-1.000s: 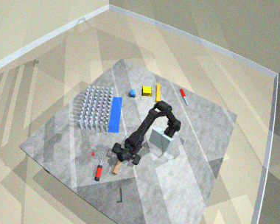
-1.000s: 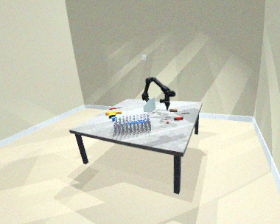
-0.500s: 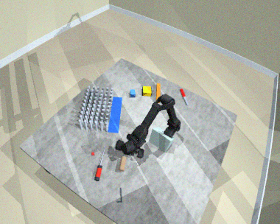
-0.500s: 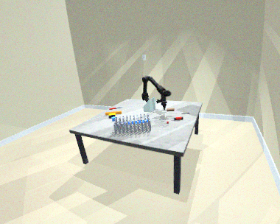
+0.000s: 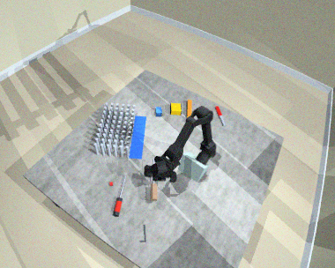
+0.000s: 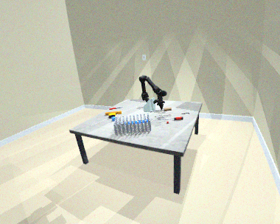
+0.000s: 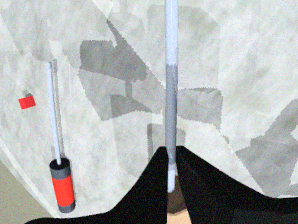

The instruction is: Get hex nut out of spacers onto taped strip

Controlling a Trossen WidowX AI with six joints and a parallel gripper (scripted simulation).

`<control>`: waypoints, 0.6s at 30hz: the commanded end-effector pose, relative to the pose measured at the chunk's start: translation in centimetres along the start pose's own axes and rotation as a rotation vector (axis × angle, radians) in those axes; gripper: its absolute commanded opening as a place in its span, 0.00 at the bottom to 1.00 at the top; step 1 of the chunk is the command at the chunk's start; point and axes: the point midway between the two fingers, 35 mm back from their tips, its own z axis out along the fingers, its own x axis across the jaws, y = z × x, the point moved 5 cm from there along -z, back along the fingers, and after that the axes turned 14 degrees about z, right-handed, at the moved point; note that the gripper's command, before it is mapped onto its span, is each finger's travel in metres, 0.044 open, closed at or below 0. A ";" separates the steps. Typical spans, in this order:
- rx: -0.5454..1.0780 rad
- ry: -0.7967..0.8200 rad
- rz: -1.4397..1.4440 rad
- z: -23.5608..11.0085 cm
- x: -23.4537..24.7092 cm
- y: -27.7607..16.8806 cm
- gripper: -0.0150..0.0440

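The hex nut cannot be made out among the spacers (image 5: 115,130), beside the blue taped strip (image 5: 137,137). A wooden-handled rod (image 7: 170,96) is pinched by the hand (image 7: 172,179) above the mottled grey desk (image 6: 168,138), ringed by beige floor and walls.

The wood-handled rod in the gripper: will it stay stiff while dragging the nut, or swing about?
The rod looks straight and thin, so probably stiff. The gripper clamps it where the shaft meets the wooden handle, leaving a long reach ahead, so its tip may pivot under side load. Round, it would likely roll if dropped.
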 end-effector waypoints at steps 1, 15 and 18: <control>0.019 0.007 -0.016 -0.2 -0.1 0.2 0.25; 0.016 0.007 -0.014 1.7 -0.7 0.3 0.25; 0.016 0.007 -0.014 2.2 -0.8 0.3 0.25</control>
